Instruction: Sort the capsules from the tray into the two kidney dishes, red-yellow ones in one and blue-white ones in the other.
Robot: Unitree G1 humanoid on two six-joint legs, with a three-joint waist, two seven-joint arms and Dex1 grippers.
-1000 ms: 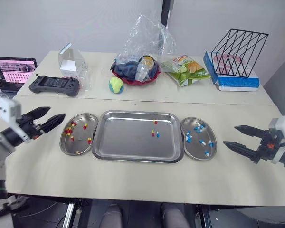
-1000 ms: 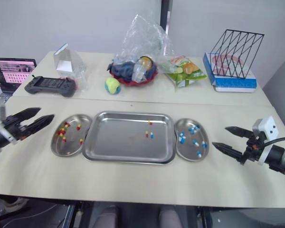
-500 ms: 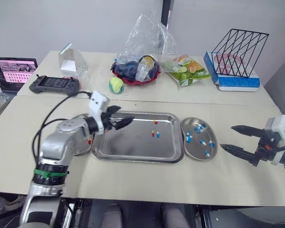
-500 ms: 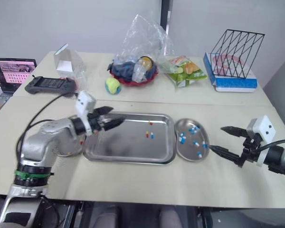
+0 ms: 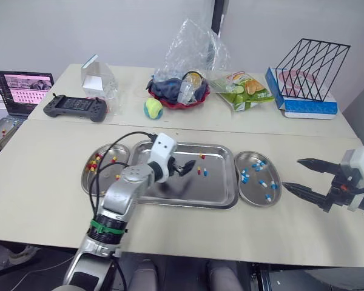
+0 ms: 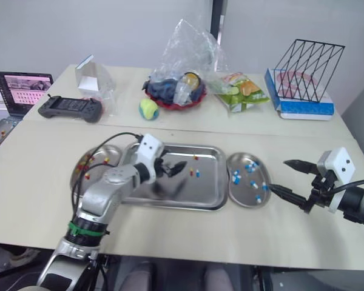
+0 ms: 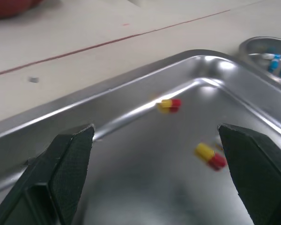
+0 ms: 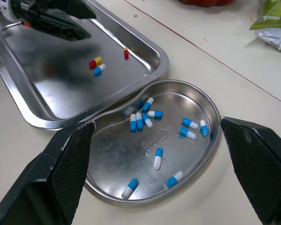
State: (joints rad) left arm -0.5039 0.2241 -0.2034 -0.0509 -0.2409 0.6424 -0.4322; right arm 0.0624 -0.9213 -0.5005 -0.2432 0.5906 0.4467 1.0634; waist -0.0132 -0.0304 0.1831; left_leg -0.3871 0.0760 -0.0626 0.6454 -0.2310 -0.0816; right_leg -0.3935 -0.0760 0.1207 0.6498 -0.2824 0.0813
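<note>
Starting at the left of the pale surface (image 5: 48,157): passing an open laptop (image 5: 21,91) at the far edge and a black game controller (image 5: 74,108) next to it.

Coming nearer, finding the left steel kidney dish (image 5: 100,185) lying just beside the left rim of the rectangular steel tray (image 5: 215,191) and holding a scatter of red-yellow capsules (image 5: 94,165).

Reaching over that dish and into the tray with the left gripper (image 5: 183,167). Keeping its jaws spread wide and gripping nothing, tips low over the tray's middle; not touching the metal.

Counting three pieces in the tray's right half, just past those tips:
- a lone red-yellow capsule (image 5: 201,156) near the far rim
- a second red-yellow capsule (image 5: 199,171) closer in
- a blue-white capsule (image 5: 205,172) lying right beside the second one

Glancing to the far side of the surface: noting a yellow-green tennis ball (image 5: 151,108), a red bowl (image 5: 177,100) under crumpled clear plastic, a green snack packet (image 5: 246,90), and a black wire rack (image 5: 309,66) standing on a blue box (image 5: 312,108).

Moving on to the right steel kidney dish (image 5: 253,194), lying just beside the tray's right rim and holding a batch of blue-white capsules (image 5: 255,165).

Ending at the right gripper (image 5: 293,174), hovering above the bare surface near that dish's right side, apart from it. Holding its jaws spread wide and empty, pointing toward the dish.
</note>
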